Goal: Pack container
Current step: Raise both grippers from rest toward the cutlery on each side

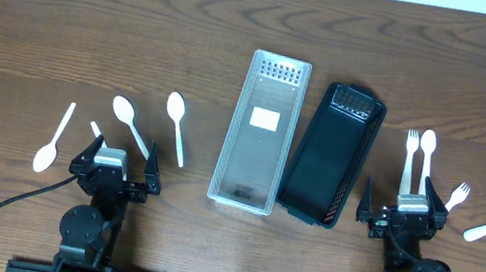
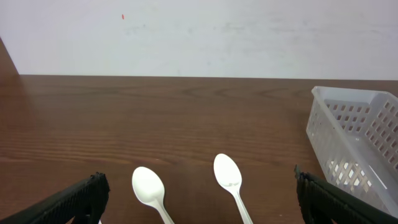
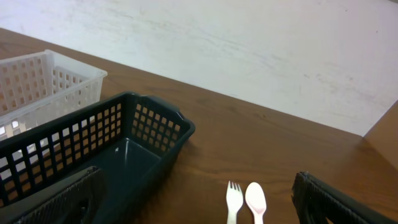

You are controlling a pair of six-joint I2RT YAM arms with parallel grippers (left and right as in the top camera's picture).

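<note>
Dark wooden table (image 1: 48,20) looks slick: our left claw (image 1: 120,161) and right claw (image 1: 404,210) gape empty, and the flat white plastic spoon (image 2: 227,173) ahead of the left may skid.

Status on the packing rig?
Left gripper, right gripper open, empty. Clear basket, black basket hold no cutlery. Spoons, forks loose on table. Nothing blocking.

Glossy white plastic spoons (image 1: 132,123), translucent plastic basket (image 1: 260,131), wood-grain table (image 1: 95,27)
</note>
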